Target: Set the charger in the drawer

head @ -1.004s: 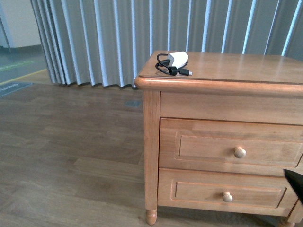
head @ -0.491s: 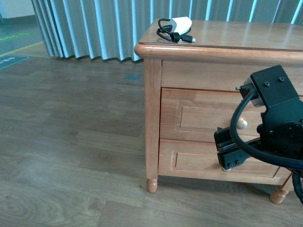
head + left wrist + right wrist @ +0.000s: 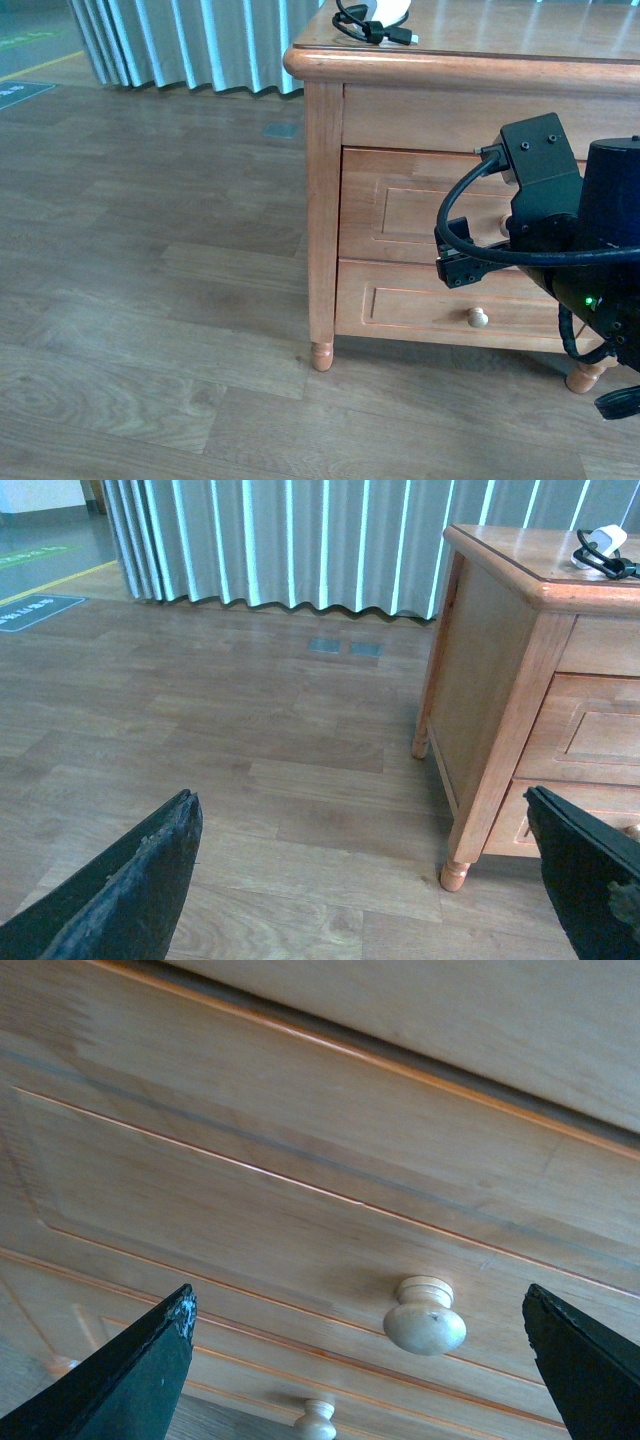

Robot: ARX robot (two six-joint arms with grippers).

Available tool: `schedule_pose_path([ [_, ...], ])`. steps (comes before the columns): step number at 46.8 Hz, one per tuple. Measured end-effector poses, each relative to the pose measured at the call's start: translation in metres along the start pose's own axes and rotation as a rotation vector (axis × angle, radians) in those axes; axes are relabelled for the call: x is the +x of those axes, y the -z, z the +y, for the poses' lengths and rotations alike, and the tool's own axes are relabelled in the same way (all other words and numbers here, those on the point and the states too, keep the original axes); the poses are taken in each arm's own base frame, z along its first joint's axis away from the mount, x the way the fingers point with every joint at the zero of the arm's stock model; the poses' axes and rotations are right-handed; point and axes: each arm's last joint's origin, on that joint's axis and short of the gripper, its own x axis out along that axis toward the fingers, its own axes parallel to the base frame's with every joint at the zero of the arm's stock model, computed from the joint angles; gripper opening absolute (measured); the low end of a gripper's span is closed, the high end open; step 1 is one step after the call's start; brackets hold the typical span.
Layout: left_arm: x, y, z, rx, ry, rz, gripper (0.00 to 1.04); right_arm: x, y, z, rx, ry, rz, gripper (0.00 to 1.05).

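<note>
The charger sits on the tabletop of the nightstand, its black cable looped beside the white block. The drawer meant for it is shut. The right end effector hovers in front of that drawer with its fingers spread wide. The round knob lies just ahead, between the fingers but nearer one of them.

To my eye the risk is in the grab. Closing off-centre could let the smooth knob slip out or scrape a finger across the panel. Drifting low would bring the end effector to the lower drawer's knob instead.

The charger is above this end effector and off to its left, well apart from it. The left end effector, also spread and empty, hangs over the floor, well apart from the charger too.
</note>
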Motion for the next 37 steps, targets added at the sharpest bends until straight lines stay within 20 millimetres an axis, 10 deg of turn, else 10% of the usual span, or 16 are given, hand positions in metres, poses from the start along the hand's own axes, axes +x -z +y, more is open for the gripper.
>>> schedule_pose_path([
  [37,0.000,0.000,0.000,0.000,0.000,0.000,0.99,0.022,0.014,-0.007,0.058,0.077,0.026,0.96],
])
